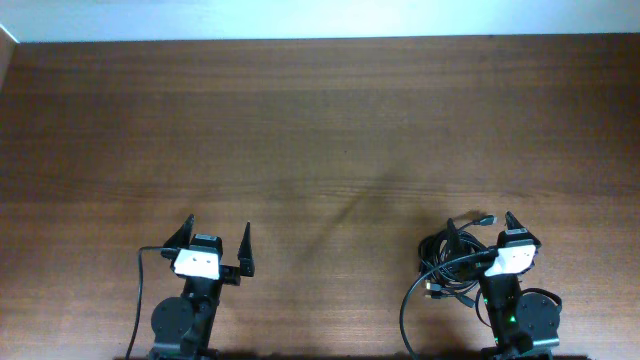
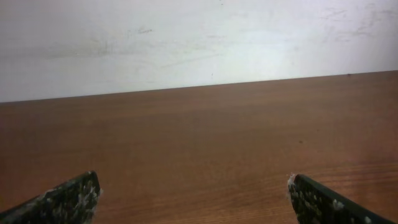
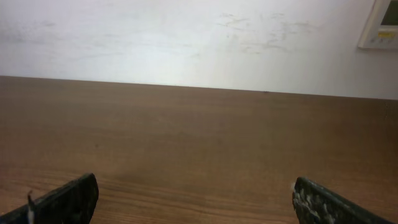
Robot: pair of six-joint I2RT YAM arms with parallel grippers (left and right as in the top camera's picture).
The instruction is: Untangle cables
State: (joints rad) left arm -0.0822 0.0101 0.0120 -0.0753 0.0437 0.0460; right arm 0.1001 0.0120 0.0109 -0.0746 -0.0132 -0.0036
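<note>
The cables (image 1: pixel 446 262) are a bunch of thin black cords on the wooden table (image 1: pixel 320 130) at the front right. They lie against the left side of my right arm, with one loop trailing toward the front edge (image 1: pixel 403 318) and small plug ends sticking out. My right gripper (image 1: pixel 481 222) is open just behind the bunch, and in the right wrist view (image 3: pixel 194 190) only bare table shows between its fingers. My left gripper (image 1: pixel 218 228) is open and empty at the front left, also seen in the left wrist view (image 2: pixel 193 186). No cable shows in either wrist view.
A white wall (image 2: pixel 199 37) rises behind the table's far edge. A white box (image 3: pixel 380 25) hangs on the wall at the far right. The left arm's own thicker black wire (image 1: pixel 139 295) curves beside its base.
</note>
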